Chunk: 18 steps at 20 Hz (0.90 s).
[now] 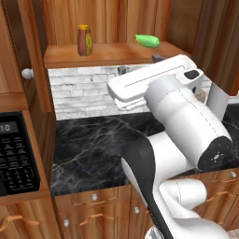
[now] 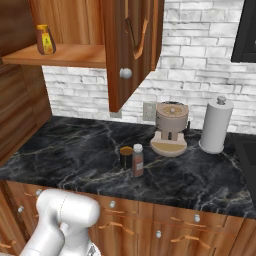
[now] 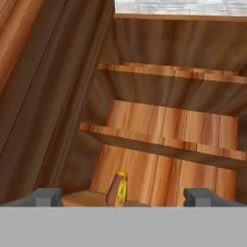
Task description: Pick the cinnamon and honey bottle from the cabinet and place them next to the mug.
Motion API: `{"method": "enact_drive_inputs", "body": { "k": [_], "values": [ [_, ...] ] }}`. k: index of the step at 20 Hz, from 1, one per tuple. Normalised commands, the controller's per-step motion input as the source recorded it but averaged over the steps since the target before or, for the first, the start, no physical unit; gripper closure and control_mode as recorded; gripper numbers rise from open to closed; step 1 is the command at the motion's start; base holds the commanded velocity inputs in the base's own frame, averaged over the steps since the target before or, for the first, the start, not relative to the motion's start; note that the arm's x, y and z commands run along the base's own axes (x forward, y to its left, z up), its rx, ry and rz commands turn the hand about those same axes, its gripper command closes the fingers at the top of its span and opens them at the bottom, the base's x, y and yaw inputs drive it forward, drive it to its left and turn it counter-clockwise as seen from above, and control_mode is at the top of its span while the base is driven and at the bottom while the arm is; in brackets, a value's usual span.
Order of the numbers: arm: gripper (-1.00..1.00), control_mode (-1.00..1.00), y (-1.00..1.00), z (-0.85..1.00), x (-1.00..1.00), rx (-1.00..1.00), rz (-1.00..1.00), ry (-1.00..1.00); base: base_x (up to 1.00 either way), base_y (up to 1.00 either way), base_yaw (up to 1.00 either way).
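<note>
Honey bottle [image 1: 85, 40] upright on cabinet [image 1: 107, 53] shelf, cap up.
Gripper [image 3: 120, 197] jaws wide apart, empty; cinnamon [image 2: 137, 160] upright beside mug [image 2: 126, 157], prob. touching.

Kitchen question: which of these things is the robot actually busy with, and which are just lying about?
In the job:
honey bottle
cinnamon
mug
cabinet
gripper, open

Lying about:
green thing on the shelf
beige appliance
paper towel roll
microwave
</note>
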Motion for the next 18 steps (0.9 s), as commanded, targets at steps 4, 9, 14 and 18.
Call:
{"method": "enact_drive_inputs", "body": {
  "k": [4,9,14,18],
  "values": [
    [-1.00,-1.00,-0.38,0.00,0.24,0.08,0.01,0.03,0.00,0.00,0.00],
    [-1.00,-1.00,-0.35,0.00,0.45,0.06,0.02,0.04,0.00,0.00,0.00],
    [-1.00,-1.00,-0.29,0.00,0.54,0.07,0.00,0.06,0.00,0.00,0.00],
    [-1.00,-1.00,0.01,0.00,0.00,0.00,0.00,0.00,0.00,0.00,0.00]
  ]
}}
